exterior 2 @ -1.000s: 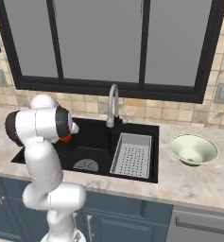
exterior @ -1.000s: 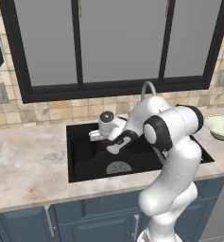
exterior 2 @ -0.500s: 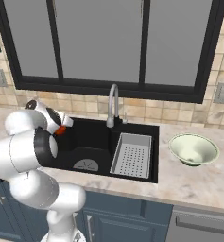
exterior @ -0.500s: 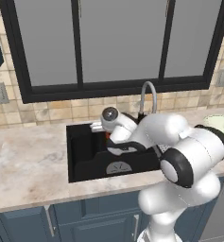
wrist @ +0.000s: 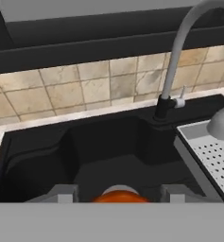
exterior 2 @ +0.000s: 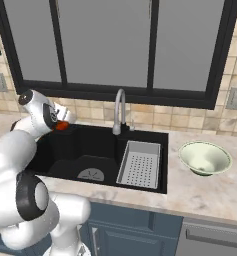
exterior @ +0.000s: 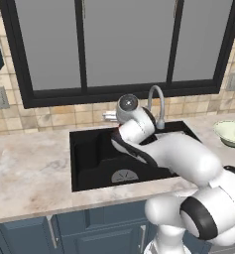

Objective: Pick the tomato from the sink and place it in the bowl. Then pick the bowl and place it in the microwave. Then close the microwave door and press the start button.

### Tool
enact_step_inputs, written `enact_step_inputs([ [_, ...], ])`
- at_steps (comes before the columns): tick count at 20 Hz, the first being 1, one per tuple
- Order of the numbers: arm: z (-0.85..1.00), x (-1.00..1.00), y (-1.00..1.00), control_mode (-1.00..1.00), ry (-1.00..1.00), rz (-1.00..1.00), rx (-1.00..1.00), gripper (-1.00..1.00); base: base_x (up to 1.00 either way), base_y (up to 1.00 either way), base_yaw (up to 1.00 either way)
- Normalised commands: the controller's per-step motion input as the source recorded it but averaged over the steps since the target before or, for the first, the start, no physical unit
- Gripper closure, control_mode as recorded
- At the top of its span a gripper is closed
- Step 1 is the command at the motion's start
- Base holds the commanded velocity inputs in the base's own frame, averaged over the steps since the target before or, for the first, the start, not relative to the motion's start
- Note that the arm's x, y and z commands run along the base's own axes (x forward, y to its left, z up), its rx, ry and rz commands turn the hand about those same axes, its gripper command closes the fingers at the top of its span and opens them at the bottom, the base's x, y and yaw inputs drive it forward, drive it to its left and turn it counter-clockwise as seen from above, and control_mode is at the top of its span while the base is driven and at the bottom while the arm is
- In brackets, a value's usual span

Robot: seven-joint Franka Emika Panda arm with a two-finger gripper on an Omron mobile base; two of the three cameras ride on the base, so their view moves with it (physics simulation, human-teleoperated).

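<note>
The gripper (wrist: pixel 118 196) holds one red-orange tomato (wrist: pixel 120 197) between its two part-open fingers (wrist: pixel 61 194), lifted above the left side of the single black sink (exterior 2: pixel 97 150). One curved silver faucet (exterior 2: pixel 119 111) stands behind the basin, and one grey perforated tray (exterior 2: pixel 140 163) sits in its right side. One pale green bowl (exterior 2: pixel 205 158) rests on the marble counter (exterior 2: pixel 215 192), well to the sink's right.

**A home kitchen**

A black sink (exterior 2: pixel 97 150) with a curved silver faucet (exterior 2: pixel 119 107) sits in a marbled countertop (exterior: pixel 25 173), above blue cabinets (exterior: pixel 89 230), a tan tile backsplash (wrist: pixel 85 92) and a dark-framed window (exterior 2: pixel 105 45).
</note>
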Motion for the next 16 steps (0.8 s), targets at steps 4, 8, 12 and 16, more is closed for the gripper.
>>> enact_step_inputs([
  [4, 1.00, -0.45, -0.26, -1.00, -0.04, -0.08, 0.06, 1.00, 0.00, 0.00, 0.00],
  [8, 1.00, -0.62, -0.22, -1.00, -0.02, -0.08, 0.06, 1.00, 0.00, 0.00, 0.00],
  [12, 0.82, -0.73, -0.79, -1.00, -0.01, -0.07, 0.14, 1.00, 0.00, 0.00, 0.00],
  [16, 0.51, -0.78, -1.00, -1.00, 0.00, -0.09, 0.12, 1.00, 0.00, 0.00, 0.00],
])
